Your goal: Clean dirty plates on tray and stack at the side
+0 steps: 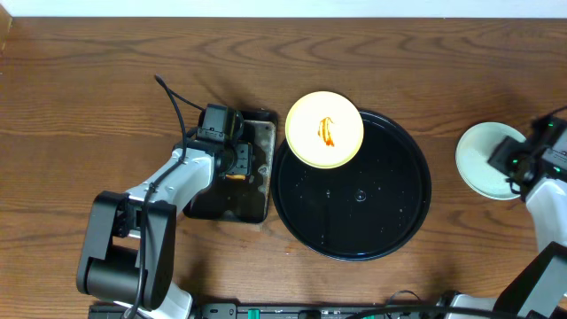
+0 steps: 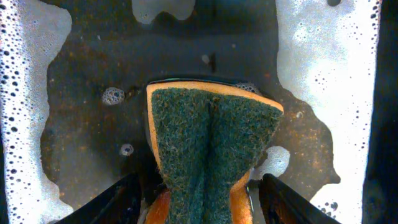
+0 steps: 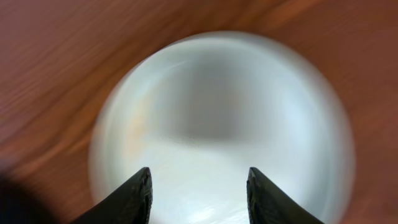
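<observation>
A pale yellow plate (image 1: pixel 306 115) with an orange-red smear rests on the upper left rim of the round black tray (image 1: pixel 381 208). A pale mint-white plate (image 1: pixel 483 158) lies on the table to the right of the tray; I cannot tell whether another is stacked under it. My right gripper (image 1: pixel 514 170) hovers over this plate (image 3: pixel 224 106), open and empty (image 3: pixel 199 180), and the view is blurred. My left gripper (image 1: pixel 237 164) is down in the rectangular pan, open around the green-and-yellow sponge (image 2: pixel 211 143), which is creased down its middle.
The black rectangular pan (image 1: pixel 252 208) stands just left of the tray and holds soapy water, with white foam (image 2: pixel 25 112) along its sides. The tray's wet surface is otherwise bare. Both arm bases stand at the front edge of the table.
</observation>
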